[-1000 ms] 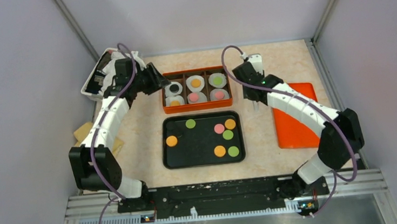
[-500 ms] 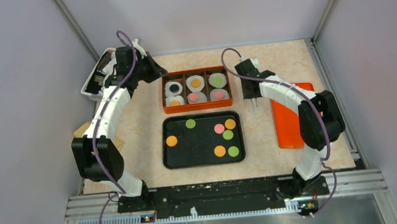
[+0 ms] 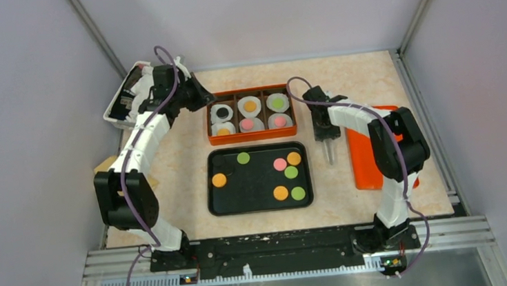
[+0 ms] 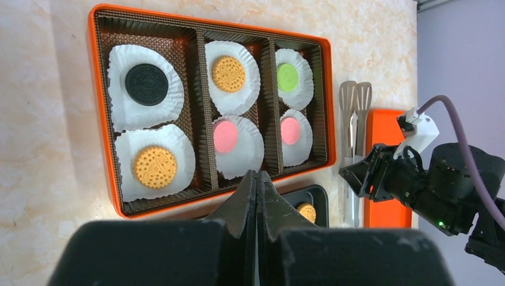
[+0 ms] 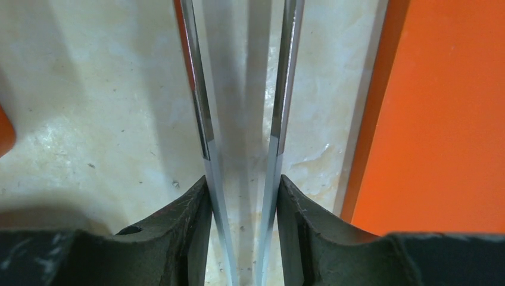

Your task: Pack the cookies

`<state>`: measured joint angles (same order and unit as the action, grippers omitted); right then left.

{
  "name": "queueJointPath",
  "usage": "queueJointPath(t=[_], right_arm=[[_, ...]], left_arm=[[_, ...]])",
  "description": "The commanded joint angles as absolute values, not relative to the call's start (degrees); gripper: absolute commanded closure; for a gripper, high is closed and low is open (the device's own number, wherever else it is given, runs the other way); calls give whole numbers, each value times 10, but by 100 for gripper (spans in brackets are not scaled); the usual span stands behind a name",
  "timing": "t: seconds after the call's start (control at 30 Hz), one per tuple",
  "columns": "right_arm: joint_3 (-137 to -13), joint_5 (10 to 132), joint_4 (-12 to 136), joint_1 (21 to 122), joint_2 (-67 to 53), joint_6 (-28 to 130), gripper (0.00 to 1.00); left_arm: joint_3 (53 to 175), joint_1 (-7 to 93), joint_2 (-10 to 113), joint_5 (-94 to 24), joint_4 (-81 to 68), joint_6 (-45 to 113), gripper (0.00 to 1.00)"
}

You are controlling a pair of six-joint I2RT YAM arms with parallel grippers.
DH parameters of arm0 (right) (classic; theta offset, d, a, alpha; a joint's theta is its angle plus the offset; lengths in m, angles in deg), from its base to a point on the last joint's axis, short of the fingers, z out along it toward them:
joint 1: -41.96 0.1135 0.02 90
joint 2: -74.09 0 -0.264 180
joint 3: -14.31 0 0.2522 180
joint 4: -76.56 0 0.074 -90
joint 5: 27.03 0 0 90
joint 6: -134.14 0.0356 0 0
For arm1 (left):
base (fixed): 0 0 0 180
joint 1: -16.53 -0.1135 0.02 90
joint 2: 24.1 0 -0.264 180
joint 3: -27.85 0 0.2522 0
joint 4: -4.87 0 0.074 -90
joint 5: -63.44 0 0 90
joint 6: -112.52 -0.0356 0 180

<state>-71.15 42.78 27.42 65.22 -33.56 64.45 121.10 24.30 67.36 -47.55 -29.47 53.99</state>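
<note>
Beige marbled table (image 3: 176, 163) holds an orange box (image 3: 253, 138) of 6 round cookies (image 4: 228, 57); left pincer (image 4: 257, 177) closed empty, right pincer (image 5: 243, 185) gripping silver metal tongs (image 5: 199, 107).

Fourteen cookies (image 3: 281, 192) visible: six in the orange box (image 3: 253, 137), eight on the black tray (image 3: 258, 184). By colour: five orange, four green, three pink, two black. Six white paper liners (image 4: 119, 65). One orange lid (image 3: 373, 160), one pair of tongs (image 4: 354, 101).

The left arm arches toward the table's (image 3: 183, 163) far-left corner, left gripper (image 4: 257, 176) pressed closed and empty. The right arm folds inward, right gripper (image 5: 244, 185) clamping metal tongs (image 5: 199, 107).
</note>
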Motion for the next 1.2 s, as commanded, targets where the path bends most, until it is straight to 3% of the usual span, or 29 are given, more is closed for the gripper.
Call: queueJointPath(t=[0.0, 0.1, 0.2, 0.27, 0.43, 0.53, 0.77, 1.17], right_arm=[[-725, 423, 252, 645, -342, 654, 57], [-729, 422, 250, 645, -325, 653, 50], [-738, 420, 239, 644, -293, 654, 46], [-744, 419, 230, 645, -271, 654, 46], [-747, 419, 212, 645, -217, 656, 43], [-747, 415, 207, 645, -191, 651, 36], [-737, 459, 226, 645, -210, 651, 38], [-665, 375, 182, 622, -175, 698, 39]], left_arm=[[1201, 247, 666, -479, -268, 543, 100], [1196, 247, 664, -478, -268, 541, 95], [1192, 249, 662, -485, -265, 539, 68], [1189, 250, 661, -486, -261, 539, 56], [1188, 255, 660, -486, -260, 537, 40], [1188, 256, 661, -487, -260, 536, 37], [1188, 258, 662, -490, -261, 536, 38], [1187, 261, 657, -494, -258, 536, 38]])
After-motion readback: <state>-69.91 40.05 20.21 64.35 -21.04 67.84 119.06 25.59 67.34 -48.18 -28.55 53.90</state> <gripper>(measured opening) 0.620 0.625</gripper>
